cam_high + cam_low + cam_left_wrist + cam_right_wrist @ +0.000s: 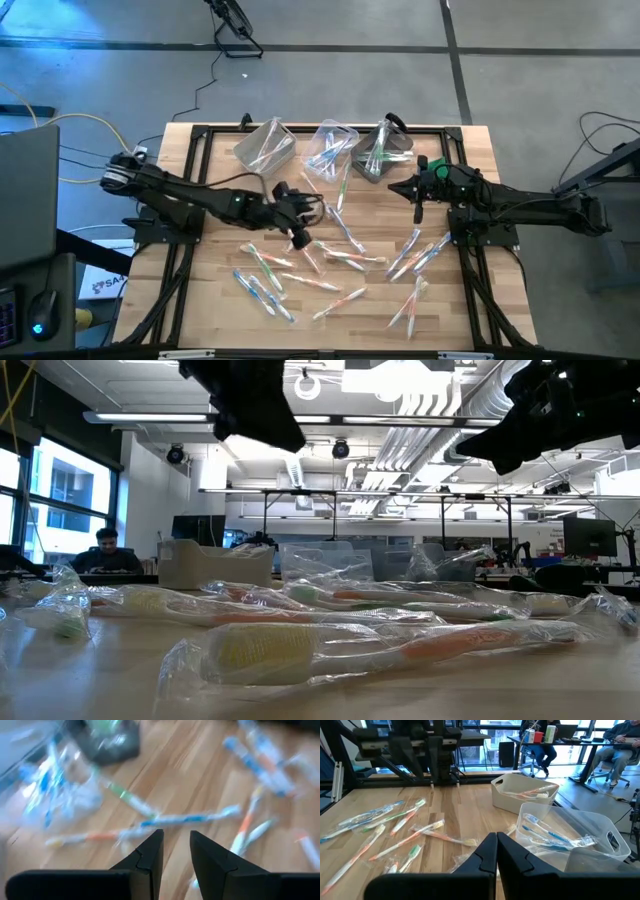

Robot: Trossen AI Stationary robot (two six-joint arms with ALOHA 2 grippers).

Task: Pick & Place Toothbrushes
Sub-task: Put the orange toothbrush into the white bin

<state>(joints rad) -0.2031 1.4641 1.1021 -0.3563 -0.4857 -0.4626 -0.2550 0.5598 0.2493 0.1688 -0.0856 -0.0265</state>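
Several wrapped toothbrushes (pixel 345 258) lie flat and scattered over the wooden table, with orange, blue or green handles; they also show in the low view (pixel 400 650) and the right wrist view (pixel 405 840). My left gripper (pixel 305 212) hovers over the middle of the table, near the bins, open with nothing between its fingers (pixel 176 850); a blue-handled toothbrush (pixel 190 818) lies beyond them. My right gripper (pixel 414 196) hangs above the table's right half beside the right-hand bin, shut and empty (pixel 496 847).
Three plastic bins stand along the far edge: the left bin (pixel 265 145) holds orange-handled brushes, the middle bin (pixel 332 148) blue ones, the right bin (pixel 385 150) green ones. Black frame rails (pixel 190 200) run along the table's sides. People sit at desks in the room beyond.
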